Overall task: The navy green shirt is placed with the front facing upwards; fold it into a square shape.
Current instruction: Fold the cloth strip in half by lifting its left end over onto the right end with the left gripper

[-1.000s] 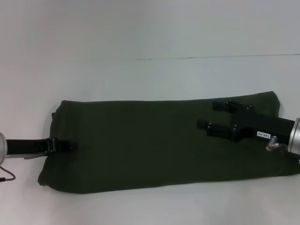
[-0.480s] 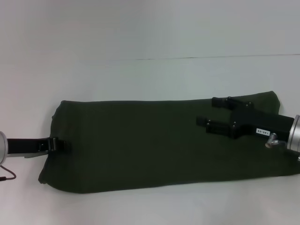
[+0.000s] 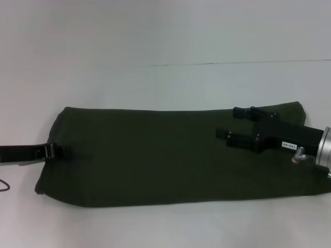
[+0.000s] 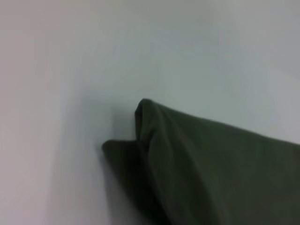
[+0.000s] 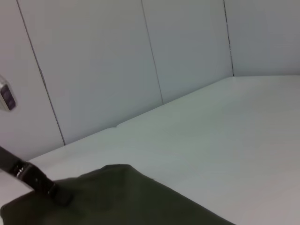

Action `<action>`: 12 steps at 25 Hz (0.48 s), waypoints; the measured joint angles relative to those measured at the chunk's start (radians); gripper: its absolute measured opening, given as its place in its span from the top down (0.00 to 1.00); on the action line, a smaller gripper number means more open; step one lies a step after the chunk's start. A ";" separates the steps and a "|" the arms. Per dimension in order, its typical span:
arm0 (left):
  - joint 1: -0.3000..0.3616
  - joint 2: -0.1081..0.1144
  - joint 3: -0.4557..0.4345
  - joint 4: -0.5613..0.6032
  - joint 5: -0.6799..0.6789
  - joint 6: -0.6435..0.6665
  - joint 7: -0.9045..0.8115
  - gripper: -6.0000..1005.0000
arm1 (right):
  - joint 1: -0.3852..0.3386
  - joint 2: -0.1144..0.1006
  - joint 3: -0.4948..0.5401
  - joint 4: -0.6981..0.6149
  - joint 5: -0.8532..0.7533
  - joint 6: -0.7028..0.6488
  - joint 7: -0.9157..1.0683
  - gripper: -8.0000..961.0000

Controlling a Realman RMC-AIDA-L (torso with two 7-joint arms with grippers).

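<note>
The navy green shirt (image 3: 150, 155) lies as a long dark olive band across the white table, with no lettering showing. At its left end my left gripper (image 3: 58, 151) is shut on the hem. The left wrist view shows that end of the shirt (image 4: 211, 173) raised into a pinched ridge. My right gripper (image 3: 227, 123) is over the shirt's right part, open, both black fingers spread and pointing left. The right wrist view shows the shirt (image 5: 122, 197) low in the picture, with the left gripper (image 5: 56, 194) at its far end.
The white table (image 3: 165, 82) carries a thin seam line behind the shirt. Pale wall panels (image 5: 93, 70) rise beyond the table's far edge. A thin dark cable (image 3: 5, 185) loops near the left arm.
My left gripper has moved left and drawn the shirt's left end with it, stretching the band. The right gripper has barely shifted.
</note>
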 joint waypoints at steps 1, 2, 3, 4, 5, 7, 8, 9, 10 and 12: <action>0.002 -0.001 -0.001 0.010 -0.004 0.005 0.001 0.90 | 0.000 0.000 0.000 0.002 0.000 0.000 0.000 0.06; 0.003 -0.001 -0.001 0.016 -0.005 0.007 0.001 0.90 | 0.000 0.000 0.000 0.004 0.000 0.000 0.000 0.06; 0.004 -0.002 -0.002 0.022 -0.005 0.009 0.001 0.90 | 0.000 0.000 0.000 0.006 0.002 0.001 -0.001 0.06; 0.006 -0.002 -0.004 0.028 -0.005 0.009 0.001 0.90 | 0.000 0.000 0.000 0.007 0.004 0.001 -0.001 0.06; 0.009 -0.001 -0.005 0.035 -0.004 0.009 0.001 0.90 | 0.000 0.000 0.000 0.008 0.006 0.002 -0.001 0.06; 0.017 0.002 -0.007 0.051 0.001 0.007 0.001 0.90 | 0.000 0.000 -0.001 0.009 0.007 0.006 -0.002 0.06; 0.023 0.003 -0.008 0.063 0.002 0.006 0.001 0.90 | 0.000 0.000 -0.002 0.009 0.008 0.009 -0.004 0.06; 0.027 0.004 -0.009 0.072 0.003 0.004 0.001 0.90 | 0.000 0.000 -0.002 0.011 0.008 0.011 -0.006 0.06; 0.033 0.005 -0.013 0.086 0.003 0.003 0.001 0.90 | 0.000 0.000 -0.002 0.013 0.008 0.013 -0.008 0.06; 0.044 0.006 -0.033 0.116 0.004 0.003 0.002 0.90 | 0.001 0.000 -0.002 0.019 0.008 0.015 -0.011 0.06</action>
